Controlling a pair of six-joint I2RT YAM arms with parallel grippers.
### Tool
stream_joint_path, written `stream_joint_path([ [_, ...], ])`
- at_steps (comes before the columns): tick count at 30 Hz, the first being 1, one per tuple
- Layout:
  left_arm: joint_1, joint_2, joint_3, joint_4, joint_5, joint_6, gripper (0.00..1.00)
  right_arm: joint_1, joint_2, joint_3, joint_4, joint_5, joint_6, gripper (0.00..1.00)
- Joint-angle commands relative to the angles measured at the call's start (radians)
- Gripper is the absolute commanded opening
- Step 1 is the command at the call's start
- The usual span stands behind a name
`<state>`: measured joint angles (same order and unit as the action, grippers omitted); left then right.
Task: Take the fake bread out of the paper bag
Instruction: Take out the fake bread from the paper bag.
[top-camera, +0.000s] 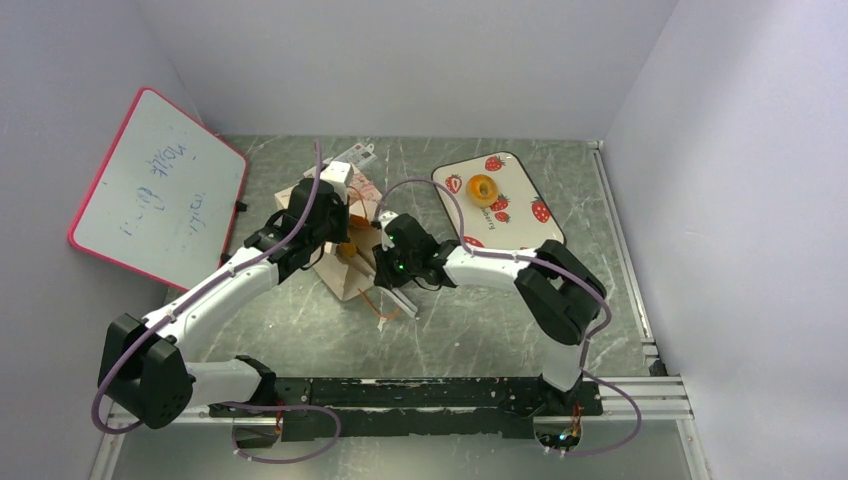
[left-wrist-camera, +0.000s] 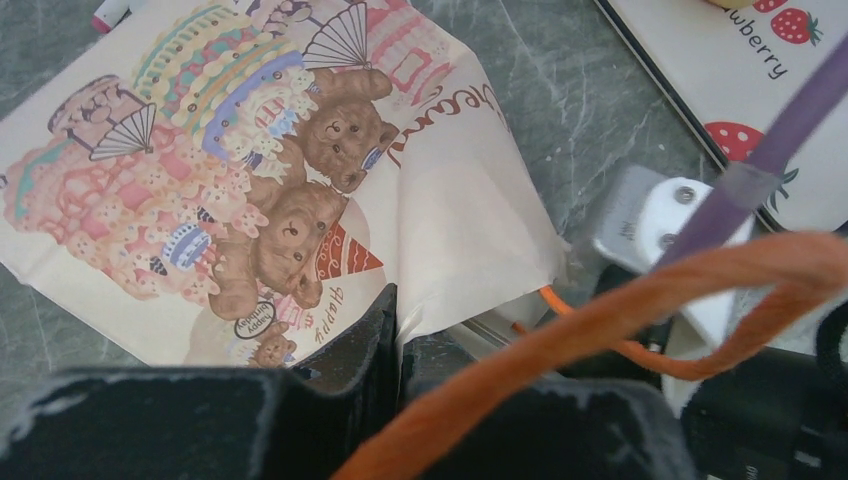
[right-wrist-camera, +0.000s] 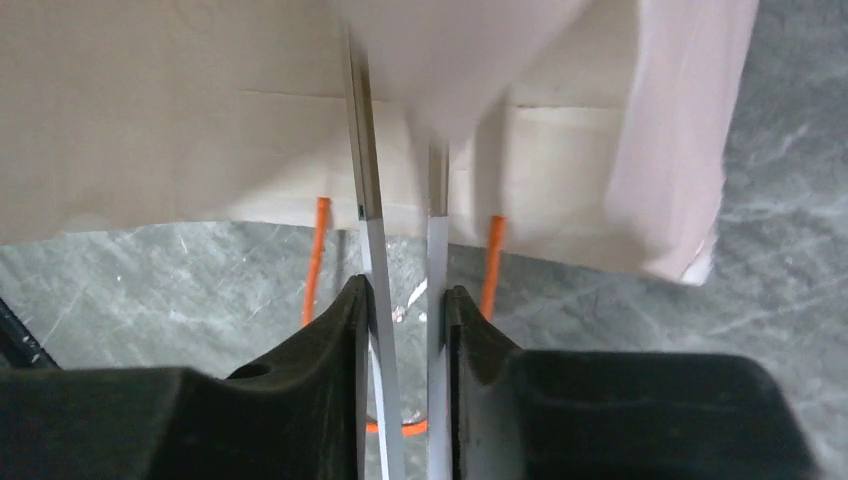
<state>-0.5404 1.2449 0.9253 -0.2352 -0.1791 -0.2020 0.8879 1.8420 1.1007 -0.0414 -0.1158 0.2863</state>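
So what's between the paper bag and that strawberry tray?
The right gripper, beside the paper bag, then bare table before the tray; the top view shows it.

Pale lavender walls are enclosing a grey-green marbled table, and a pink-framed whiteboard is leaning against the left wall.

We count, from top view and both wrist views:
- paper bag: one
- orange cord handles: two, one in each wrist view
- bread ring: one in sight; we cannot count pieces inside bag
- tray: one
- whiteboard: one
- tag card: one
- arms: two, left arm and right arm
- purple cables: two, one per arm
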Motion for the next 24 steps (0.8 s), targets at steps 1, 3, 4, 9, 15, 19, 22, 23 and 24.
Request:
stream_joint_path([
  [1, -0.006, -0.008, 0.023, -0.001, -0.010, -0.044, 0.07, -0.001, -0.105, -0.050, 0.014, 0.014, 0.022, 0.20],
  [3, -0.006, 0.003, 0.033, 0.001, -0.031, -0.066, 0.07, -0.001, -0.141, -0.062, -0.012, 0.030, 0.022, 0.18],
  [4, -0.006, 0.009, 0.039, 0.001, -0.041, -0.080, 0.07, 0.000, -0.155, -0.064, -0.032, 0.036, 0.021, 0.18],
  [9, -0.005, 0.035, 0.064, -0.001, -0.086, -0.135, 0.07, 0.000, -0.244, -0.078, -0.107, 0.059, 0.023, 0.16],
  [15, -0.006, 0.053, 0.067, 0.000, -0.121, -0.202, 0.07, 0.000, -0.360, -0.086, -0.211, 0.100, 0.033, 0.15],
  [19, -0.005, 0.062, 0.074, -0.004, -0.151, -0.238, 0.07, 0.000, -0.441, -0.107, -0.278, 0.134, 0.053, 0.15],
  [22, -0.006, 0.070, 0.080, -0.009, -0.169, -0.255, 0.07, 0.000, -0.516, -0.144, -0.327, 0.164, 0.077, 0.15],
  [23, -0.005, 0.072, 0.078, -0.010, -0.182, -0.265, 0.07, 0.000, -0.536, -0.147, -0.343, 0.173, 0.085, 0.15],
  [24, -0.004, 0.072, 0.075, -0.010, -0.189, -0.272, 0.07, 0.000, -0.557, -0.151, -0.358, 0.185, 0.094, 0.15],
])
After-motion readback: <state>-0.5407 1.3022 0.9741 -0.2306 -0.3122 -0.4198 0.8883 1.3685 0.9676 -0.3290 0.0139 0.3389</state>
